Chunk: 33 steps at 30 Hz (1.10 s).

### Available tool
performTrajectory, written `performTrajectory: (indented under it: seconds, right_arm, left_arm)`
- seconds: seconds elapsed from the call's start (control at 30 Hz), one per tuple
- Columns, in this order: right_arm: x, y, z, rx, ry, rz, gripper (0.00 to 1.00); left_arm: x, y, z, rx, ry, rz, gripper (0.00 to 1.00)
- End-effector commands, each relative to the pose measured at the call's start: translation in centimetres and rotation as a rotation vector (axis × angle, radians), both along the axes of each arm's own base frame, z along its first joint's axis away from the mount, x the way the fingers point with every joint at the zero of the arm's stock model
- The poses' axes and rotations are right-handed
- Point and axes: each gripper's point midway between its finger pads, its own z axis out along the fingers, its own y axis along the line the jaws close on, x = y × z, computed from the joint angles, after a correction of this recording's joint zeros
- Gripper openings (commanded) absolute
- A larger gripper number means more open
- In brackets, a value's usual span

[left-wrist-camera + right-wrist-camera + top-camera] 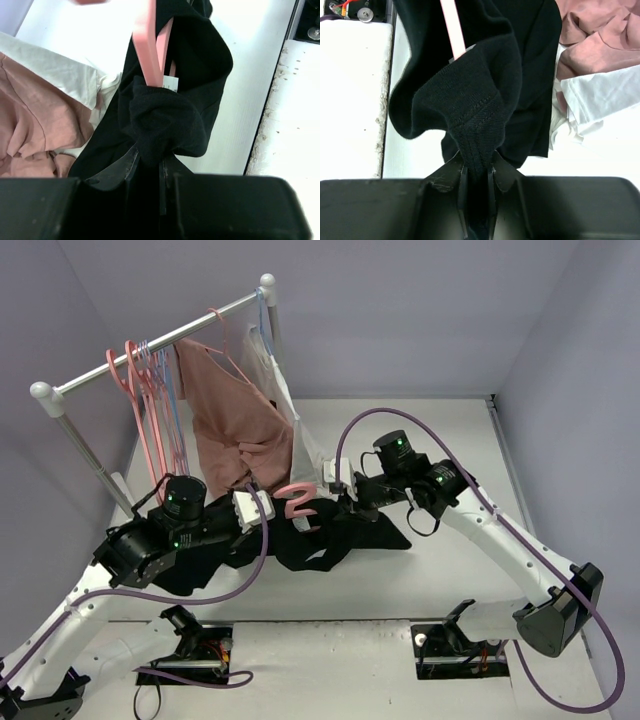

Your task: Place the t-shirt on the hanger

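The black t-shirt (330, 540) is stretched between my two grippers above the table. A pink hanger (300, 502) pokes up out of its neck, its hook free above the cloth. My left gripper (262, 512) is shut on a bunch of the shirt (160, 125) beside the hanger's arm (147, 45); the white label (171, 84) shows there. My right gripper (345, 495) is shut on the ribbed collar (475, 130), with the hanger's arm (452, 27) going into the shirt above it.
A clothes rail (150, 350) stands at the back left with several pink hangers (140, 400) and lilac-blue ones. A dusty-pink garment (235, 420) and a white garment (290, 410) hang from it. White table (440, 570) extends to the right.
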Motion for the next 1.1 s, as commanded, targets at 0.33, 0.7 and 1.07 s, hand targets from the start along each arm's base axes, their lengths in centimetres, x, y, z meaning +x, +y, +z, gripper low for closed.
performTrajectory:
  seconds: [0.33, 0.7, 1.07]
  right_arm:
    - [3.4, -1.0, 11.4, 0.212, -0.174, -0.136, 0.00]
    - [3.2, -1.6, 15.3, 0.285, -0.227, -0.117, 0.00]
    - [-0.3, -3.0, 27.6, 0.502, -0.391, -0.023, 0.00]
  left_arm:
    - [2.0, 6.2, 8.3, -0.131, -0.295, 0.330, 0.42]
    - [0.7, 14.4, 19.2, -0.409, -0.403, 0.739, 0.74]
    - [-0.7, 15.5, 23.7, -0.501, -0.436, 0.743, 0.74]
